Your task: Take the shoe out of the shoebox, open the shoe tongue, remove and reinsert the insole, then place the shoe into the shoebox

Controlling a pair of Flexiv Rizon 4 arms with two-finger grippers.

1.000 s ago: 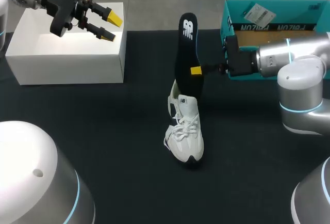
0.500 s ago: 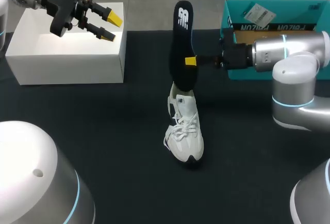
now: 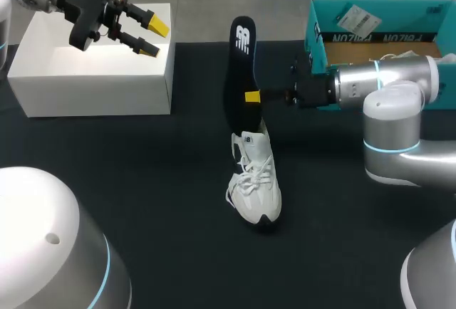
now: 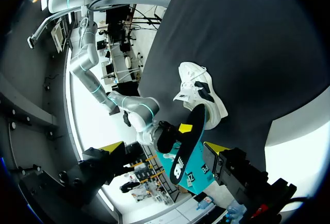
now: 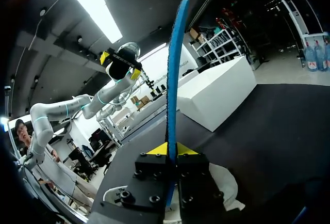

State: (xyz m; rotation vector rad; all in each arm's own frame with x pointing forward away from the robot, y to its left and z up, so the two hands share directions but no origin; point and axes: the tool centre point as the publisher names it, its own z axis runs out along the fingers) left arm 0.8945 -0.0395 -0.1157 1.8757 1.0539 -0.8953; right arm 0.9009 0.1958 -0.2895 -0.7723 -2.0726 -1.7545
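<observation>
- Insole (image 3: 239,70) stands near upright, pinched edge-on between the right pincer's (image 3: 252,97) yellow tips, low on its length; most of it rises above the tips.
- Shoe (image 3: 256,181) sits on the table (image 3: 142,181) right under that pincer, toe pointing away from the shoebox (image 3: 317,21). The insole's lower end is at the shoe's collar; you cannot tell whether it is clear of the opening or touching it.
- Risk: the grip is a thin pinch near one end, so the long free part could flex or pivot in the tips. A quick swing would likely cause that.
- Risk: if the lower end catches the collar or tongue, the shoe may tip or drag, since nothing holds it down.
- Risk: on reinsertion, a tilted insole may buckle against the tongue if it goes in off line.
- Right arm reaches in level from the shoebox side, wrist horizontal, fingers pointing across the table.
- Left pincer (image 3: 154,37) is spread, holding nothing, hanging over the white block (image 3: 85,81), well apart from the shoe.
</observation>
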